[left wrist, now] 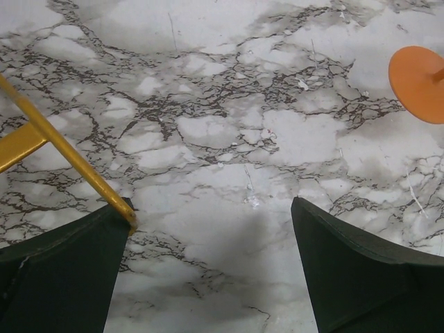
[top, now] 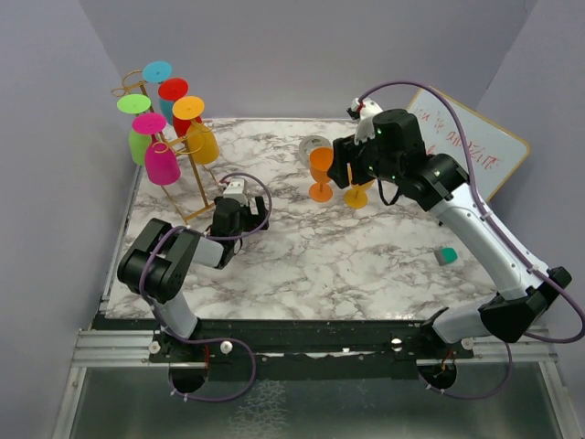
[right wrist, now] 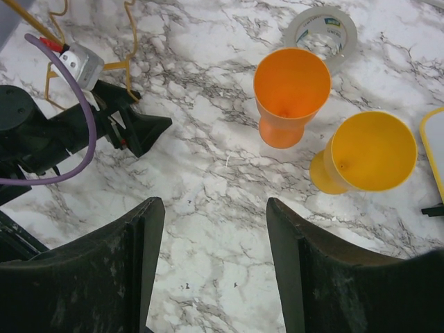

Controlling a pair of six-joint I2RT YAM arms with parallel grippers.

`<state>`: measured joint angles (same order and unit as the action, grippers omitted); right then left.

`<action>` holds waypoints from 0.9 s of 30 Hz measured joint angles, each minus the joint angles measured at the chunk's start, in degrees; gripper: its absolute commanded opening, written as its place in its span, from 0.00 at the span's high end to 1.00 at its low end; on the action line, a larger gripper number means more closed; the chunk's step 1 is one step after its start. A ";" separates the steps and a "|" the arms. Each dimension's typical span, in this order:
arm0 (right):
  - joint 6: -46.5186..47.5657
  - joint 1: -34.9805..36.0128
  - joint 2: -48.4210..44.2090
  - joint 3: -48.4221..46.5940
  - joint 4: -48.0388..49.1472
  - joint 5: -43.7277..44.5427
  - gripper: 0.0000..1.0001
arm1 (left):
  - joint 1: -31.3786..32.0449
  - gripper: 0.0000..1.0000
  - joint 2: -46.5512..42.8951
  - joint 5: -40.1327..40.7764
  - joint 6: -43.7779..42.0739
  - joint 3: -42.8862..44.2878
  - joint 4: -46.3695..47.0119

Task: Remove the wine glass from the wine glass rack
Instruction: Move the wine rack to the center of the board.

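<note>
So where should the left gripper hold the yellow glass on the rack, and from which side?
Probably the bowl of the yellow glass, from the right, the open table side. It hangs foot up on the rack, so the bowl hangs free below, and the pink glass crowds its left. The left gripper is open.

The left arm (top: 164, 265) and the right arm (top: 480, 233) had black round joints and white covers on the links. A thin purple cable (right wrist: 90, 121) ran along each arm. The fingers (right wrist: 104, 277) were dark, wedge-shaped and a little scuffed.
</note>
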<state>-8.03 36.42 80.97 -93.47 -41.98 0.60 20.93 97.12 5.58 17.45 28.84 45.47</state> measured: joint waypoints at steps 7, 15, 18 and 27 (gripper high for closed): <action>1.88 0.00 0.00 0.76 -1.07 0.39 0.33 | -1.33 0.04 1.77 -6.60 -3.30 0.39 2.62; 2.56 0.00 -0.15 1.70 -1.18 0.39 0.33 | -1.46 0.09 2.56 -13.92 -4.72 0.74 3.52; 2.73 0.00 -0.24 1.95 -1.20 0.42 0.33 | -1.46 0.11 2.71 -15.82 -4.74 0.74 3.80; 3.58 0.00 -1.14 2.05 -1.18 1.55 0.33 | -0.94 0.13 3.32 -20.15 -5.11 0.74 4.70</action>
<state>-4.45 36.42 79.83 -91.42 -43.16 2.15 19.99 100.44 -14.57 12.34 29.58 50.17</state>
